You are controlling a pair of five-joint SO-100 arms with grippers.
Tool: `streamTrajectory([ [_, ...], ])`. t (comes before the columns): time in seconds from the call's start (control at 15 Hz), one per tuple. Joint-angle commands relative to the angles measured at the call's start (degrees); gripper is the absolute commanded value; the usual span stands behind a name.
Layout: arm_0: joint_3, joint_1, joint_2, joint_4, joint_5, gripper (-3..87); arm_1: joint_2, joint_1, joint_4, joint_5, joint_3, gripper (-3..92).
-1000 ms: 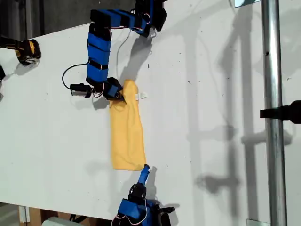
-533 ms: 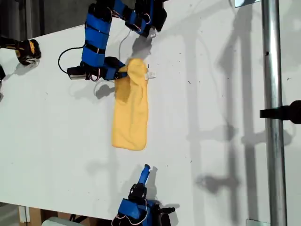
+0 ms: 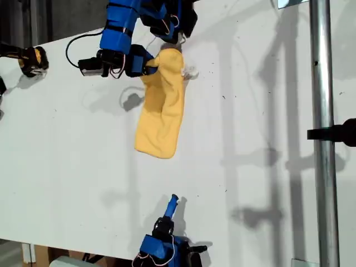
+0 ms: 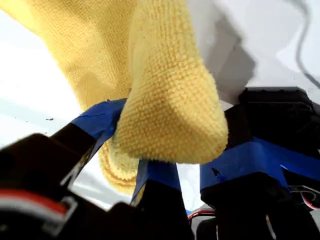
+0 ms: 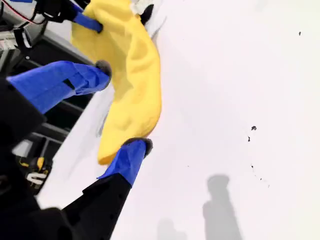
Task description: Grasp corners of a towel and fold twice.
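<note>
Claw first: my first claw [image 4: 145, 165] is clamped on a bunched end of the towel [image 3: 162, 105], blue-taped jaws pinching thick folded pile, near the top of the exterior view. From that grip the towel hangs down as a narrow folded strip, its lower end resting on or just above the white bench [image 3: 250, 167]; which of the two I cannot tell. My second claw [image 5: 122, 112] stands with jaws spread and nothing between them, near the bottom of the exterior view, well apart from the towel's free end.

Risks, as judgement:
- The grip takes in a wad rather than a clean corner; layers may slide out under the hanging weight.
- The free end is unheld, so the strip may twist or unfold.
- The second fold could land skewed, edges mismatched.

Writing: a small white tag [image 3: 190, 71] shows beside the gripped end; too small to read. No brand or lettering is legible elsewhere.
</note>
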Motion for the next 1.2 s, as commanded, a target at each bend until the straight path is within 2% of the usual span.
streamTrajectory([
  [0.0, -2.46, 0.53, 0.35, -0.62, 0.53, 24.1, -2.20, -2.02, -5.19, -3.34, -10.46, 0.0],
  [0.33, -0.97, 1.05, 0.35, -1.14, -0.62, 24.0, -18.98, -0.62, -21.09, -10.81, -26.63, 0.0],
  [0.67, -0.35, 1.76, 0.35, -1.93, -1.58, 23.9, -23.29, 0.70, -39.20, -12.83, -27.07, 0.0],
  [1.13, 0.00, 1.85, 0.35, -2.37, -2.29, 23.9, -36.91, 1.85, -54.05, -13.27, -29.88, -0.1],
])
